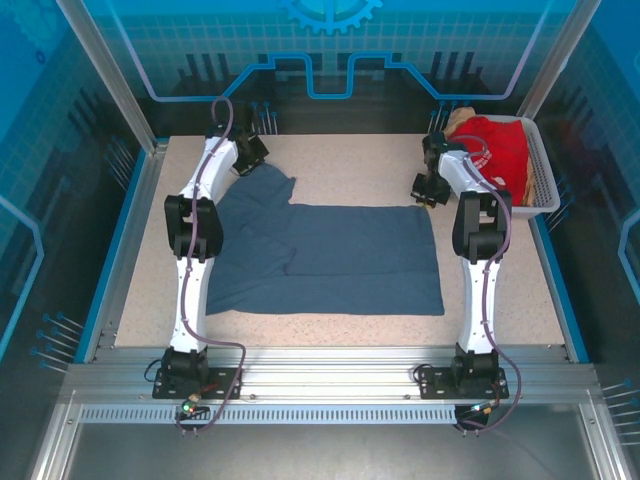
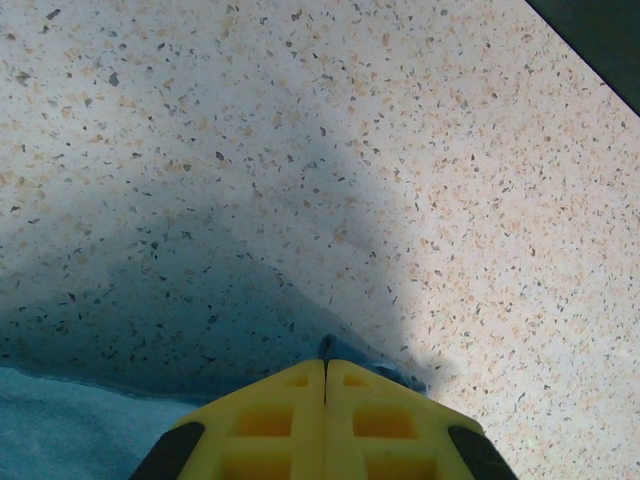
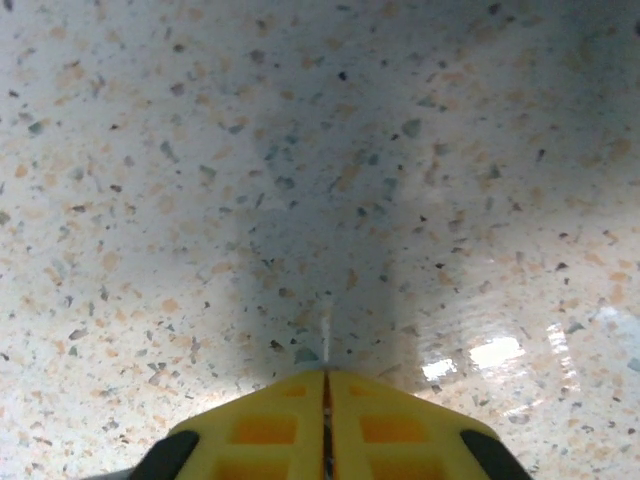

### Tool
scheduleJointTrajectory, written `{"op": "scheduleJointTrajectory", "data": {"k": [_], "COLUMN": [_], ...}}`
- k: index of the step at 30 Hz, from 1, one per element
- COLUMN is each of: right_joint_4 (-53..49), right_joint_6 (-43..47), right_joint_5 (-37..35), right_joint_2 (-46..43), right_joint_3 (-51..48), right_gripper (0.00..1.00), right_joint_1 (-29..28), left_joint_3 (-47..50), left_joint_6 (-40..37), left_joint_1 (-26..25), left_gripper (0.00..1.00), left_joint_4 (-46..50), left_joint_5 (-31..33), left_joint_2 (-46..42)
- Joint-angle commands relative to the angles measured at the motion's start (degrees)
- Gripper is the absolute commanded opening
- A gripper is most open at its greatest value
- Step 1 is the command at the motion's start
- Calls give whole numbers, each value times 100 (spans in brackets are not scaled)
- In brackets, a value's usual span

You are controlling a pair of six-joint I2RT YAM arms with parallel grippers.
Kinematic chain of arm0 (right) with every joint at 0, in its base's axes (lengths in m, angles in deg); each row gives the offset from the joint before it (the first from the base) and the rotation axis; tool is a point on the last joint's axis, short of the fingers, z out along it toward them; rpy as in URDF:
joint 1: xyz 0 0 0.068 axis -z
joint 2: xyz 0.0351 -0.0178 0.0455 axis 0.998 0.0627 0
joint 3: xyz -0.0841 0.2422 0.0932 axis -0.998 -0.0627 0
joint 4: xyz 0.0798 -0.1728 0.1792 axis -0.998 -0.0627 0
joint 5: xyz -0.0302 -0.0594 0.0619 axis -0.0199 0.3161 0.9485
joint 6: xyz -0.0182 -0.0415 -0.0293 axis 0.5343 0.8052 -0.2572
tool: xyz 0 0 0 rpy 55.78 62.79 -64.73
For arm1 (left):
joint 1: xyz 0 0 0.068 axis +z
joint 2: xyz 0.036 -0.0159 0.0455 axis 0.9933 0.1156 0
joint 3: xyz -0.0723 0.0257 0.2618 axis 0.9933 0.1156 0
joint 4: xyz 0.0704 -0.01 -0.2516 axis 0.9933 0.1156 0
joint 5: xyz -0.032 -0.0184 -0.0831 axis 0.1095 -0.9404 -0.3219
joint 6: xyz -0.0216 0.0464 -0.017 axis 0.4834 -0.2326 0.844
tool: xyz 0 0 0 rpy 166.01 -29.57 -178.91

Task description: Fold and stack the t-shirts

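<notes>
A slate-blue t-shirt (image 1: 340,255) lies spread flat across the middle of the table. My left gripper (image 1: 252,158) is at its far left sleeve, shut, with a small fold of the blue cloth (image 2: 333,347) pinched between the yellow fingertips (image 2: 290,400). More of the shirt (image 2: 60,425) shows below that gripper (image 2: 325,362). My right gripper (image 1: 428,192) sits low by the shirt's far right corner. In the right wrist view it (image 3: 326,375) is shut over bare speckled table, with no cloth visible at its tips. A red t-shirt (image 1: 500,150) lies bunched in the basket.
The white mesh basket (image 1: 548,175) stands at the far right corner, with a bit of tan cloth (image 1: 462,122) beside the red shirt. Metal frame posts and blue panels ring the table. Bare tabletop (image 1: 350,165) lies between the two grippers.
</notes>
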Motion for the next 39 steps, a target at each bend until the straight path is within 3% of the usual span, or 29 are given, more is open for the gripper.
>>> {"op": "scheduleJointTrajectory", "data": {"k": [1, 5, 23, 39], "right_joint_4": [-167, -79, 793, 1100], "right_joint_6": [-7, 120, 477, 83], "right_joint_5": [-175, -296, -383, -728], "right_joint_2": [-130, -366, -1911, -3327], "right_joint_3": [-82, -196, -1936, -4073], "right_gripper": [0, 0, 0, 0], "right_joint_1": [59, -3, -159, -276], "left_joint_3": [77, 496, 4495, 7177], "left_joint_6": [-232, -321, -412, -25], "left_joint_1": [8, 8, 60, 340], "left_gripper": [0, 0, 0, 0], "left_joint_4": [283, 318, -143, 480], "left_joint_5": [10, 100, 46, 117], "left_joint_2": [-404, -812, -3959, -7048]}}
